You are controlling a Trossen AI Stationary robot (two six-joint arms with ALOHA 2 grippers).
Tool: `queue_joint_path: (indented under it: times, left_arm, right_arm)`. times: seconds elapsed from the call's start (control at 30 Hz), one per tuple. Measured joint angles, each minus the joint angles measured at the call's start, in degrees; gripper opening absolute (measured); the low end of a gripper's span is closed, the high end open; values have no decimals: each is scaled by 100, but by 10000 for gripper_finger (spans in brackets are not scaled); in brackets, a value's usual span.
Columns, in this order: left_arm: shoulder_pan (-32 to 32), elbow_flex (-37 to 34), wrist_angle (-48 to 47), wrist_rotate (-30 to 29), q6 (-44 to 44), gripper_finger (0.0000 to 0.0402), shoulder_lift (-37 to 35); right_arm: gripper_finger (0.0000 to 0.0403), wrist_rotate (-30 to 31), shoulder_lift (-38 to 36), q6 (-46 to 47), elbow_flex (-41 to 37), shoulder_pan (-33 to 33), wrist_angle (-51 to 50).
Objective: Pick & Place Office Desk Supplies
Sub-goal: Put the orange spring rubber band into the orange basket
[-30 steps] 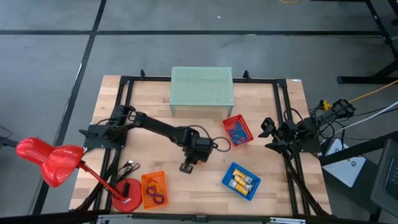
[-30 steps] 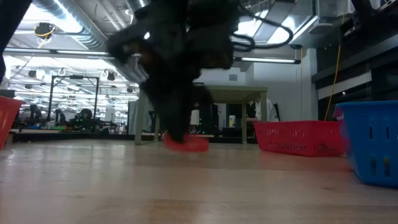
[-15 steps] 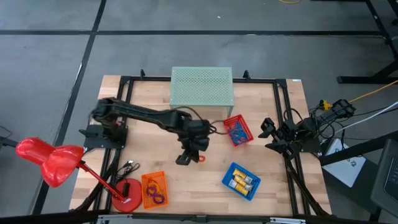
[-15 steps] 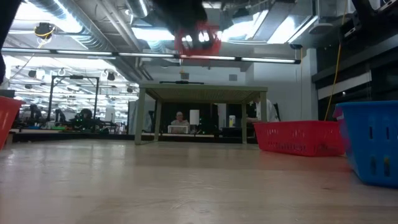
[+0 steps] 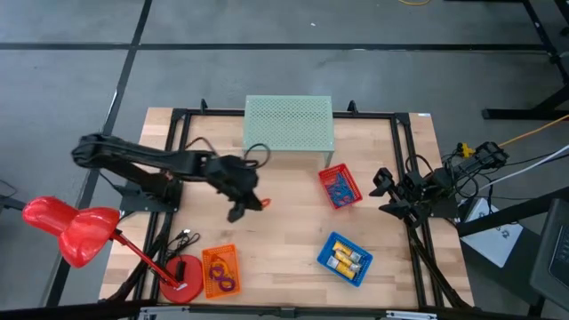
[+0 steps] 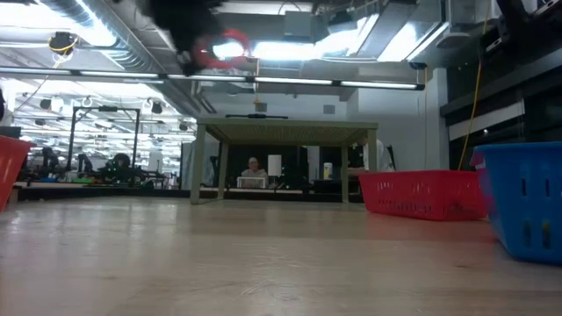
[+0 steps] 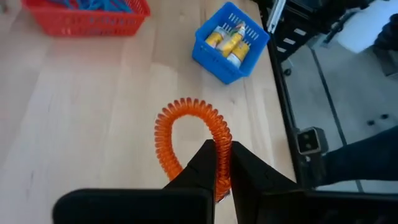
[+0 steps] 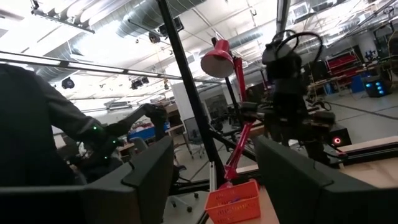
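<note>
Left gripper (image 7: 222, 163) clamped on orange coil ring (image 7: 186, 134), carried in air above desk (image 5: 293, 240). Ring pinched at one side, so loop hangs free of fingers (likely bound for orange basket (image 5: 220, 271), holding similar rings). Right gripper (image 5: 385, 194) parked at desk's right edge, fingers spread, empty.

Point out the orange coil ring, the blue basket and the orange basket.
orange coil ring (image 7: 186, 127): left wrist view, top of its loop.
blue basket (image 5: 324, 252): high view, its left rim.
orange basket (image 5: 208, 270): high view, its left rim.
</note>
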Motion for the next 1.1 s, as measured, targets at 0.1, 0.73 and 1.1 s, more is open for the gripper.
queue_joint_path:
  times: [0.1, 0.73, 1.1]
  left_arm:
    - [-230, -398, 0, -80, -364, 20, -501]
    - [-3158, -1158, -57, -519, -2548, 20, -820]
    - [-3713, -1154, 603, -718, -2865, 20, 51]
  right_arm:
    - [229, 114, 0, -34, 0, 1, 1]
    - [229, 350, -1, -12, 0, -1, 4]
    - [229, 350, 1, -14, 0, -1, 2]
